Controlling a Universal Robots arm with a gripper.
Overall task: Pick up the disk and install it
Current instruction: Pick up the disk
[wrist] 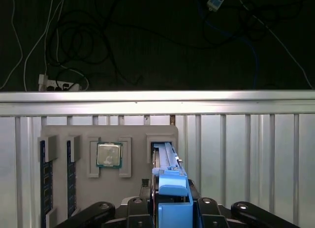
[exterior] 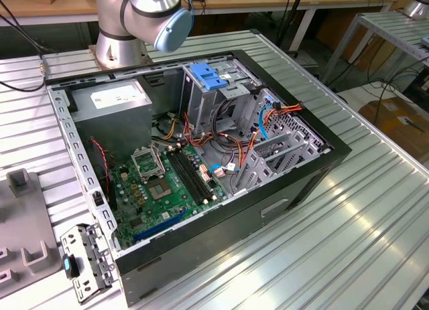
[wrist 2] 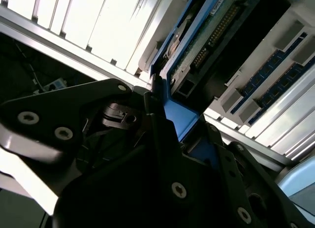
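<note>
The disk (wrist: pixel 165 164) stands on its edge in a slot of the grey parts holder (wrist: pixel 133 132), its blue carrier rail turned toward the first wrist view. In the second wrist view the disk (wrist 2: pixel 209 36) shows its green circuit board and a blue rail. My gripper (wrist: pixel 173 211) straddles the near end of the disk. Its black fingers (wrist 2: pixel 156 107) lie against the blue rail on both sides, shut on it. The arm's base and elbow (exterior: pixel 144 15) rise behind the open computer case (exterior: pixel 315 163).
The holder also carries a processor chip (wrist: pixel 109 154) and memory sticks (wrist: pixel 45 174). Inside the case sit a motherboard (exterior: pixel 161 186), a grey power-supply box (exterior: pixel 114 99), loose cables and a metal drive cage topped by a blue latch (exterior: pixel 208 79). Ribbed aluminium table (exterior: pixel 348 243) surrounds it.
</note>
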